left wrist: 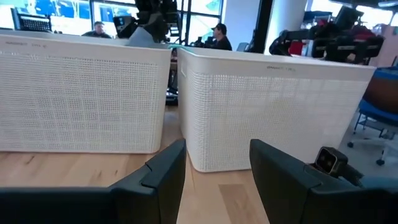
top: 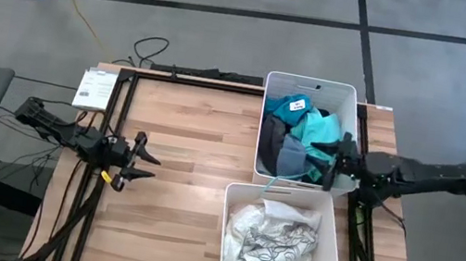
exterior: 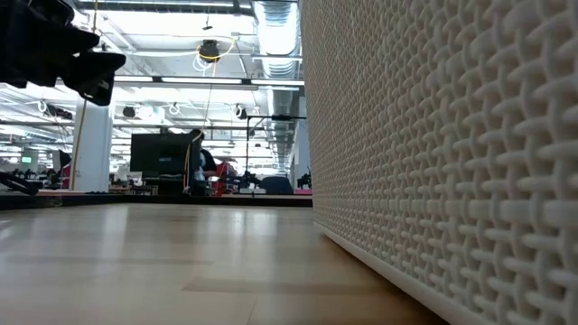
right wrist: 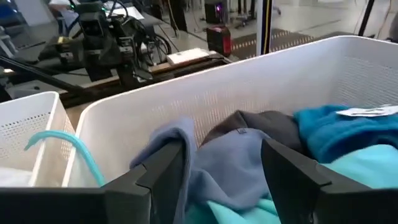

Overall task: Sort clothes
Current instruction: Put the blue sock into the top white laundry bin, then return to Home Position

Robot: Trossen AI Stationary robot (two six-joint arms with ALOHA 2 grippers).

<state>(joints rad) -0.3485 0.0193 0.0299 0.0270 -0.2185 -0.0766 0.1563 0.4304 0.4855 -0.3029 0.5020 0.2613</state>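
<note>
Seen from above, two white plastic bins stand on the wooden worktop (top: 186,132), toward its 3 o'clock side. The farther bin (top: 311,89), at about 1 o'clock from the worktop's middle, holds a heap of clothes: a deep teal garment (top: 291,108) with a white label at the far end, a lighter teal piece (top: 328,132) toward the bin's 3 o'clock wall, and grey-blue and dark grey fabric (top: 280,144) toward the near end. The nearer bin (top: 325,258), at about 5 o'clock, holds a crumpled white garment with dark leaf print (top: 270,239). The right pincer (top: 329,164) reaches in from 3 o'clock and hangs over the near right corner of the farther bin, above the heap; in its wrist view the two dark fingers (right wrist: 163,169) stand apart, released, with grey-blue fabric (right wrist: 230,168) lying between and below them and not gripped, and a thin teal strap (right wrist: 68,146) arcs over the gap toward the other bin. The left pincer (top: 145,164) waits at about 9 o'clock over bare wood, well apart from both bins, its fingers (left wrist: 165,171) spread and holding nothing. From table height, the weave of a bin wall (exterior: 452,162) fills the right half, and people sit at desks in the room beyond.
</note>
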